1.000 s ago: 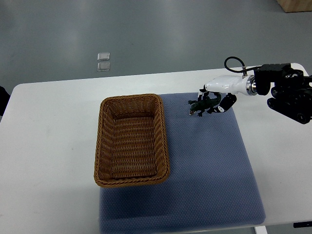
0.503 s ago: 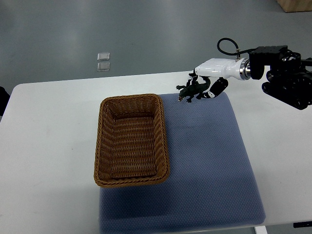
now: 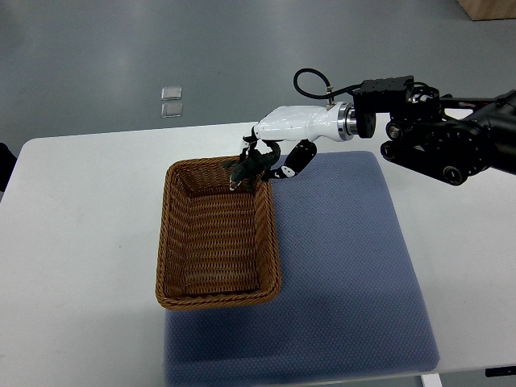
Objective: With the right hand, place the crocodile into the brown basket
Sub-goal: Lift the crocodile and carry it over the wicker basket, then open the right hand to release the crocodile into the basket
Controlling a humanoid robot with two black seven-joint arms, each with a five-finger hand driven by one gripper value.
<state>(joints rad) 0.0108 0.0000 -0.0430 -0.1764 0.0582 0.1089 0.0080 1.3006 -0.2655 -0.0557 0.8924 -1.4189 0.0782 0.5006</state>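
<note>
The dark green toy crocodile [image 3: 251,165] is gripped by the white right hand [image 3: 289,129]. It is slanted, head lower-left, over the brown wicker basket [image 3: 274,235].

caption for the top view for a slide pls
Right hand holds the crocodile over the far right corner of the brown basket on the white table.

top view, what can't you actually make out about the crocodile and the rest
- crocodile: small, dark, partly covered by the right hand; contact with the brown basket rim unclear.
- Left arm: out of frame.
- dark shape at the left edge: cut off.
- two clear items on the floor: too small to identify.
</note>
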